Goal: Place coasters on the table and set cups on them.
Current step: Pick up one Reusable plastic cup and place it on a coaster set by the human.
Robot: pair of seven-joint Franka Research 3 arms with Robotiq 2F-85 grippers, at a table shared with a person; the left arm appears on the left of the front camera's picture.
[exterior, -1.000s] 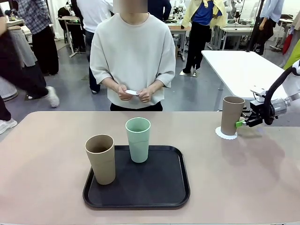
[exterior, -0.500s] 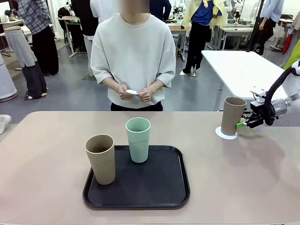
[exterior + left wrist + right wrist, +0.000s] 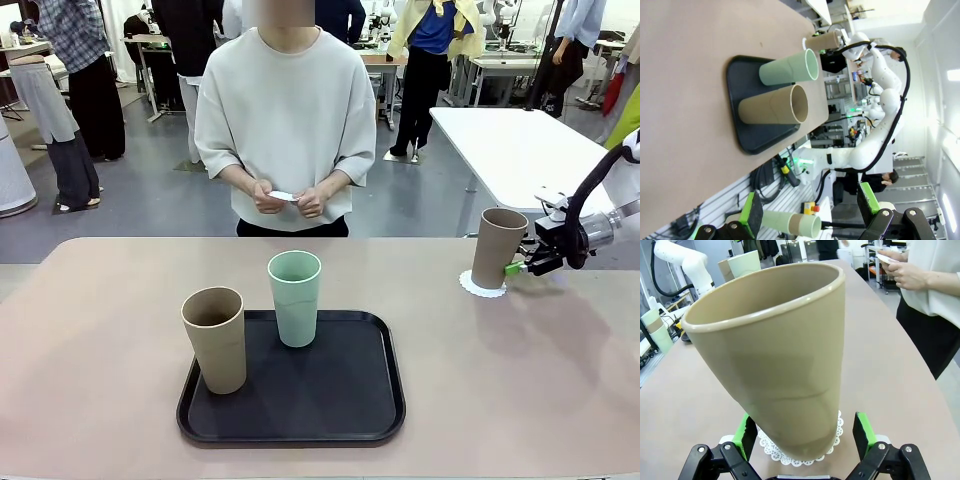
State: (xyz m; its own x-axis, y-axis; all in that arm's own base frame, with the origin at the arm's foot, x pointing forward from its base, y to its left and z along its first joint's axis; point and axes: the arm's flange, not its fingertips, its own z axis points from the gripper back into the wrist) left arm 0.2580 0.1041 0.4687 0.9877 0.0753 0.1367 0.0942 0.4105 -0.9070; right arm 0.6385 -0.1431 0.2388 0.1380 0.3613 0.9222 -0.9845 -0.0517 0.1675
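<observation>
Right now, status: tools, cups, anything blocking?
Left tool open, empty. Right tool open, straddling upright tan cup on coaster. Mint cup, second tan cup on tray. Person's hands hold white paper.

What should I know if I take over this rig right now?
Left gripper: open, empty.
Right gripper: open, jaws either side of the base of a tan cup, which stands upright on a coaster on the table.
Black tray: second tan cup and mint green cup.
Person's hands hold something thin and white.
Done: one cup set. Left: two coasters, two cups.
</observation>
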